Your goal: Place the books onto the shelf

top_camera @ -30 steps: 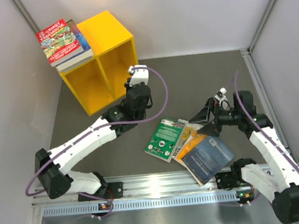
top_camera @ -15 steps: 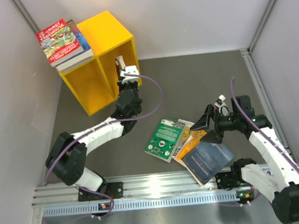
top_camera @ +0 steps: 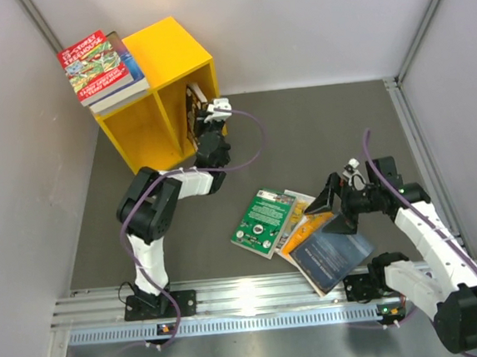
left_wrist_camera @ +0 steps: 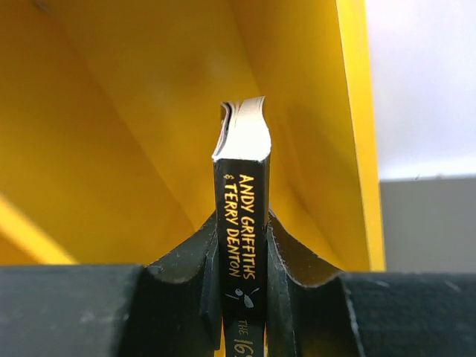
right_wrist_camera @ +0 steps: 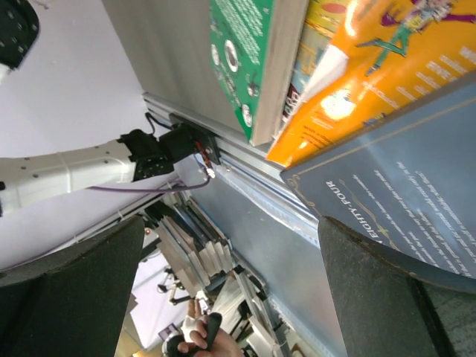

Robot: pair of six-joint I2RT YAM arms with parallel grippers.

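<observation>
The left tool (left_wrist_camera: 242,227) had travelled toward 11 o'clock since a second before. It now gripped a black-spined book (left_wrist_camera: 242,186) upright at the mouth of the right compartment of the yellow shelf (top_camera: 169,51). The right tool (top_camera: 335,208), jaws spread wide, had sunk slightly over the loose books (top_camera: 333,254) near 4 o'clock.

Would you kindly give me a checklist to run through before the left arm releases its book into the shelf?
Left gripper clamped on the book's spine: ok.
Book between the walls of the shelf's right compartment, touching neither: ok.
Book resting on the compartment floor: cannot tell.
Right gripper open, over the loose books on the table: ok.
Stack on the shelf top apart from the left gripper: ok.
</observation>
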